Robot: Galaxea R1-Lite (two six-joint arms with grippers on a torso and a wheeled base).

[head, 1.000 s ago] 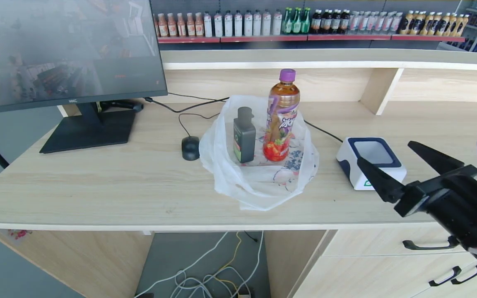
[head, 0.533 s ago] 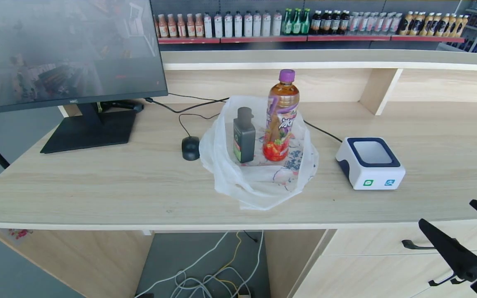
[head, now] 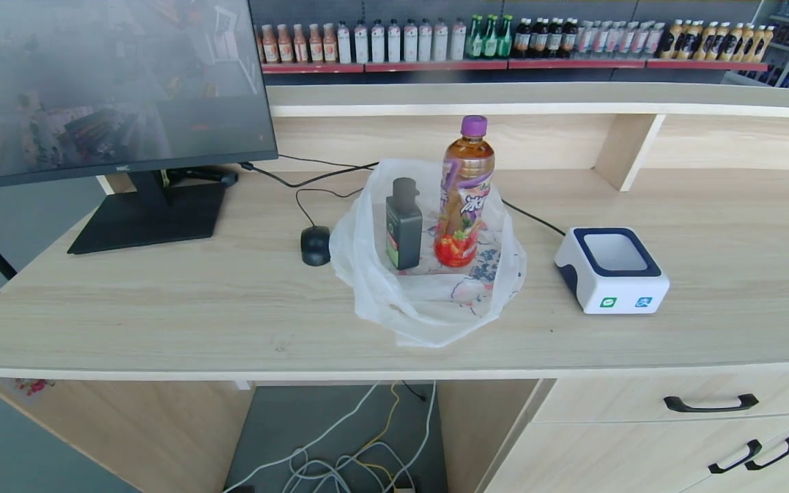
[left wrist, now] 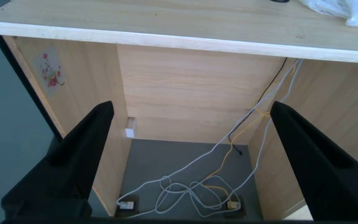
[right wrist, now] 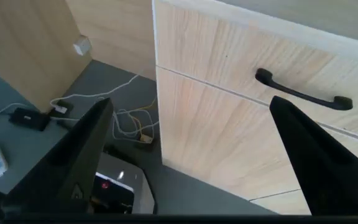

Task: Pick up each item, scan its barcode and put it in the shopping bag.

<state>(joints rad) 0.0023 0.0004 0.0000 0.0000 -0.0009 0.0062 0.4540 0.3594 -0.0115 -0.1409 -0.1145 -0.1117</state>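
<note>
Now the white, see-through plastic shopping bag (head: 375, 287) sits open on the pale wooden counter (head: 161, 301), between a black computer mouse (head: 315, 244) and a white box-shaped barcode scanner with a dark blue rim (head: 611, 270). Two items stand upright inside the bag: a flat dark grey bottle with a spout cap (head: 404, 226) and, just beside it, a tall amber drink bottle with a purple cap (head: 464, 195). A large black monitor (head: 114, 89) stands at the counter's left end.

The left gripper (left wrist: 192, 106) hangs below the counter edge, its black fingers spread wide and holding nothing, facing the open space where loose cables (left wrist: 191, 186) lie on the floor. The right gripper (right wrist: 191, 101) is low too, fingers wide apart and empty, before a pale wooden drawer front with a black handle (right wrist: 303, 93).
</note>
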